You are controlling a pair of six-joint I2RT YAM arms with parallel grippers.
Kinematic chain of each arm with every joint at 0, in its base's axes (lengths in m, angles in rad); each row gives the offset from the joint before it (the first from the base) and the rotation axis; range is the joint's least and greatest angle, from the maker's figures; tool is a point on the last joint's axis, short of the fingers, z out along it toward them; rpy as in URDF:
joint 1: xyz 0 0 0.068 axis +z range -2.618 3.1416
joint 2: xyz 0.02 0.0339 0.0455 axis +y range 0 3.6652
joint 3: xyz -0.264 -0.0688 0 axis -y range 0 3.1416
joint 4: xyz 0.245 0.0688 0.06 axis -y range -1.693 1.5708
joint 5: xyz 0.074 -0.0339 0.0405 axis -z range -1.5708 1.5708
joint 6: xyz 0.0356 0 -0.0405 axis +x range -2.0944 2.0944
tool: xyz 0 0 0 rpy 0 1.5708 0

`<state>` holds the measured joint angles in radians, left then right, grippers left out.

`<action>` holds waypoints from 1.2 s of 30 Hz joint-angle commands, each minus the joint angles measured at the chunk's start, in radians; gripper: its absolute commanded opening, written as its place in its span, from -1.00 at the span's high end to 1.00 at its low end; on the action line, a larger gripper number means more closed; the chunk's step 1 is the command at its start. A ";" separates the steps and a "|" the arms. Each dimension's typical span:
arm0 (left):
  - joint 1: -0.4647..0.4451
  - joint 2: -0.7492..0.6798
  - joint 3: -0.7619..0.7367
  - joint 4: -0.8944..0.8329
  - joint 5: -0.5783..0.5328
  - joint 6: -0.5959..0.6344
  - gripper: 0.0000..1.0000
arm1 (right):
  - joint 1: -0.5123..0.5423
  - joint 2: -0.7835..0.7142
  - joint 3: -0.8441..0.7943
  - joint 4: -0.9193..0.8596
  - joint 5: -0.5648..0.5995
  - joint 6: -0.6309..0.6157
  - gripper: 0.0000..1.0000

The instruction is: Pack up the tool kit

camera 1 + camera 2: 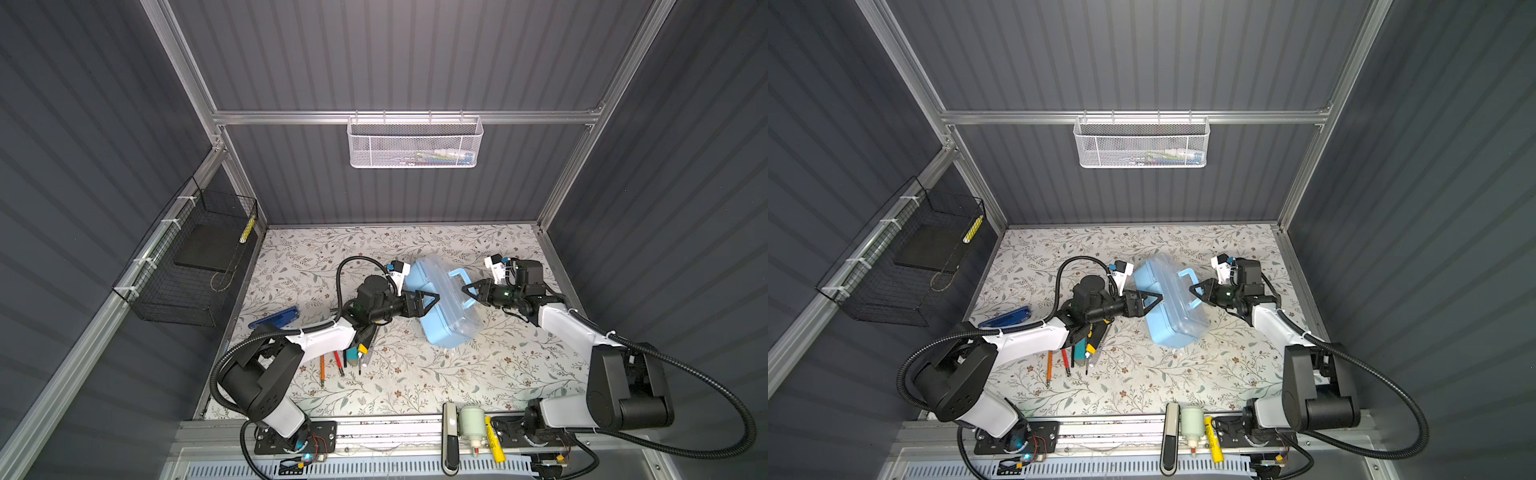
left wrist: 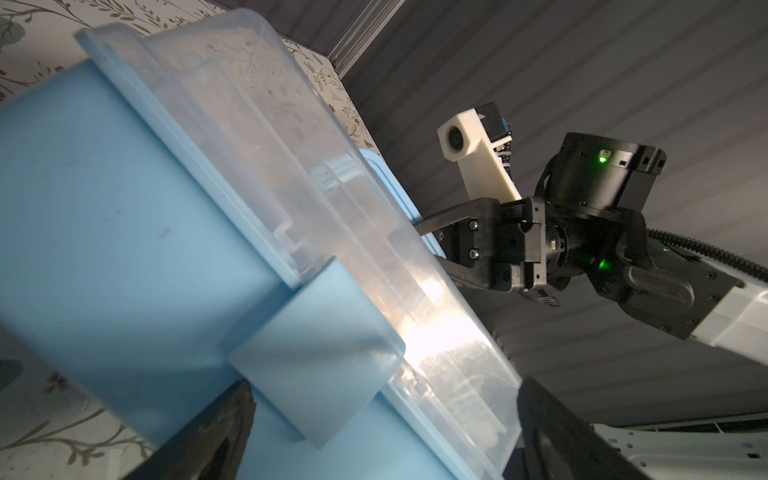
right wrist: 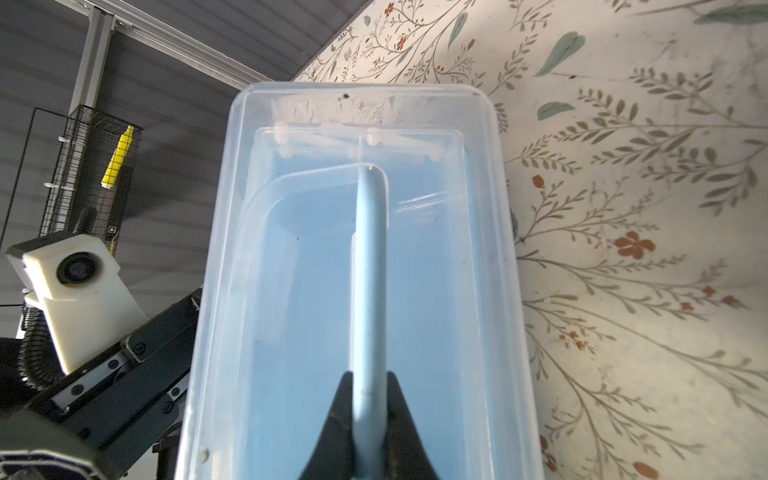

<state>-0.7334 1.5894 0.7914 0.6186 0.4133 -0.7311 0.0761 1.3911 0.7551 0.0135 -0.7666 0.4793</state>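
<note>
The tool kit (image 1: 446,332) (image 1: 1177,330), a single light-blue case, is in the middle of the floral table (image 1: 415,382). It is tilted so that its see-through lid (image 3: 469,249) faces the right arm, and whether its base rests on the table cannot be told. Nearest the front, three things lie on the metal rail (image 1: 386,432): a grey handled tool (image 1: 449,436), a pale squat bottle (image 1: 471,422) and a yellow tube (image 1: 496,446). Next back, beside and partly under the left arm, lie at least four slim tools, among them one orange-handled tool (image 1: 322,370) and one red-handled tool (image 1: 339,363). One flat blue tool (image 1: 276,318) lies apart, nearer the left edge. At the case, the left gripper (image 1: 430,307) has its jaws spread wide and grips nothing, its two fingers (image 2: 216,432) standing either side of the blue clasp (image 2: 316,365). The right gripper (image 1: 466,289) is clamped on the pale blue handle (image 3: 370,270), one finger on each side of it. Farther off, one black wire basket (image 1: 187,266) on the left wall holds one yellow item (image 1: 247,230) and one dark flat slab (image 1: 208,245). One white mesh basket (image 1: 415,143) hangs on the rear rail (image 1: 291,117), its contents too blurred to count.
</note>
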 commanded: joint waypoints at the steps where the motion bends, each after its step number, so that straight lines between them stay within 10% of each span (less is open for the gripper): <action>1: -0.024 0.038 0.003 0.000 0.064 -0.034 -0.98 | 0.049 -0.046 -0.014 -0.039 0.038 -0.052 1.00; 36: -0.051 0.077 0.069 0.349 0.067 -0.050 -0.98 | 0.142 0.000 -0.113 0.211 0.064 -0.011 1.00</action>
<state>-0.7586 1.6806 0.7902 0.6441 0.4126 -0.8062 0.1646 1.3792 0.6624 0.3267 -0.6197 0.5117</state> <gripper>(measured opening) 0.992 0.116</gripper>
